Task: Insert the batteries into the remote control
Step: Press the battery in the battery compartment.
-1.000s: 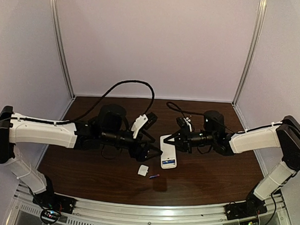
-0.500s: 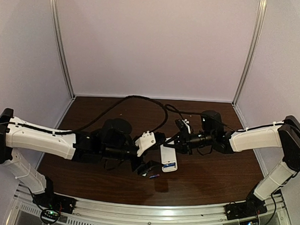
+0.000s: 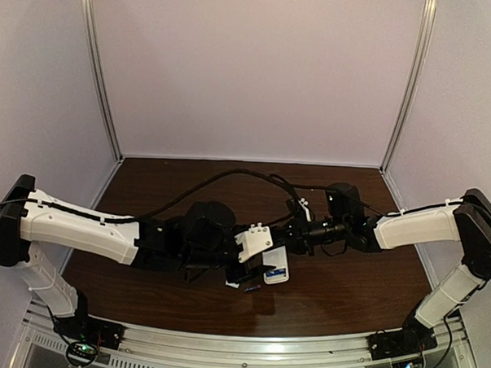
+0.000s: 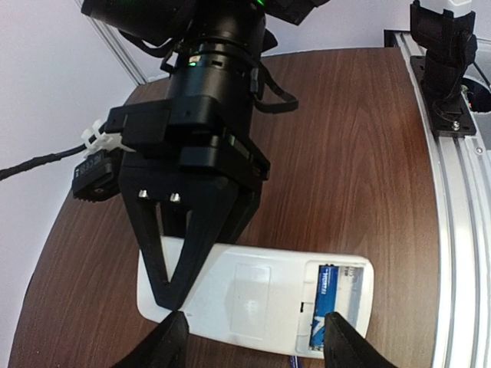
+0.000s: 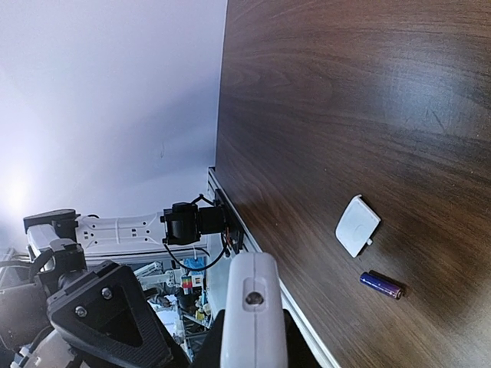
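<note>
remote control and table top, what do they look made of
The remote control: looks like white moulded plastic, smooth with a soft sheen, moulded seams across its back. The table top: dark brown wood or wood-look laminate, grain lines running along it, semi-matt; which of the two cannot be told.

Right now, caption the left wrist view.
Small white rectangular plastic remote, one blue cylindrical battery seated, right jaws gripping its end.
</note>
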`<state>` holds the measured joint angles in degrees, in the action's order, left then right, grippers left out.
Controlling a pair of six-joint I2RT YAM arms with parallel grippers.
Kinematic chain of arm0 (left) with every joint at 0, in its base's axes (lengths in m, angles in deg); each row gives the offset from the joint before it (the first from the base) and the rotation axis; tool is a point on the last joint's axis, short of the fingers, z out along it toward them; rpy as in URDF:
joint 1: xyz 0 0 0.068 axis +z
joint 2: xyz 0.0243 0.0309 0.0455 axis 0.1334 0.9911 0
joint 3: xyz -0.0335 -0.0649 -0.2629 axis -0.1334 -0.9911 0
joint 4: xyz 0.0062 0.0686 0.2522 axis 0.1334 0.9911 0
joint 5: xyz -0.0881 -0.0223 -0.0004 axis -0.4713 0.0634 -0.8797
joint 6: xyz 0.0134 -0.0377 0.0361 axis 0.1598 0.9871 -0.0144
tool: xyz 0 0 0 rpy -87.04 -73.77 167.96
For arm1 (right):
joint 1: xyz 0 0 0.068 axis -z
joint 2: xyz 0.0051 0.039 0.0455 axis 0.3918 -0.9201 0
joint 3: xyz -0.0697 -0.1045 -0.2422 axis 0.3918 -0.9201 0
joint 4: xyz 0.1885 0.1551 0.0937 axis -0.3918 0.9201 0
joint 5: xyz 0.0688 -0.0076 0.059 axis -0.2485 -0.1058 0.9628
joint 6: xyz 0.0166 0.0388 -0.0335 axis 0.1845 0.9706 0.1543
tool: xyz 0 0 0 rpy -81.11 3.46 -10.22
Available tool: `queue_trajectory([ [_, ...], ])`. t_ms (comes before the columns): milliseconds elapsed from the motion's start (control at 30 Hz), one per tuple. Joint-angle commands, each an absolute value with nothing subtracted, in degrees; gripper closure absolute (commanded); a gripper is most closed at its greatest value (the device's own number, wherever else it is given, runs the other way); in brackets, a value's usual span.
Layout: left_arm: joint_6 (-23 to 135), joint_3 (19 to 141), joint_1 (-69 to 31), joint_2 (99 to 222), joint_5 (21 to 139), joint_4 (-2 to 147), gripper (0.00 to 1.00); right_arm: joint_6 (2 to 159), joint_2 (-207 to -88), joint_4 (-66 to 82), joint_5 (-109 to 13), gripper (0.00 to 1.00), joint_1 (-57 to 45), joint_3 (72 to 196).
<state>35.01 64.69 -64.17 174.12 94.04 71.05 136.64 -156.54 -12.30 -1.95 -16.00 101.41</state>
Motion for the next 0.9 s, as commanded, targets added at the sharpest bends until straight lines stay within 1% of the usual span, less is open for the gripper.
queue_trajectory([
  [0,32.0,67.1,-65.3,176.2,95.9,72.5,0.38,137.6,-157.2,-13.8,-2.9,1.00,-16.4,102.6],
  [400,28.2,68.3,-66.8,179.1,99.9,76.4,0.36,139.2,-157.1,-15.4,-2.3,1.00,-16.6,102.4],
  [500,28.1,68.9,-67.0,179.9,102.0,77.1,0.39,139.4,-156.9,-15.6,-2.1,1.00,-16.6,102.4],
  [700,27.3,69.2,-67.0,180.7,104.4,77.5,0.51,139.7,-156.8,-16.2,-1.6,1.00,-16.7,102.1],
  [800,27.3,69.5,-67.0,181.2,105.4,78.1,0.51,139.9,-156.6,-16.3,-1.6,1.00,-16.7,102.3],
  [833,27.3,69.6,-67.0,181.1,105.4,78.3,0.50,139.8,-156.6,-16.2,-1.6,1.00,-16.7,102.3],
  [867,27.5,69.8,-67.0,181.0,105.3,78.5,0.47,139.5,-156.7,-15.9,-1.6,1.00,-16.7,102.4],
])
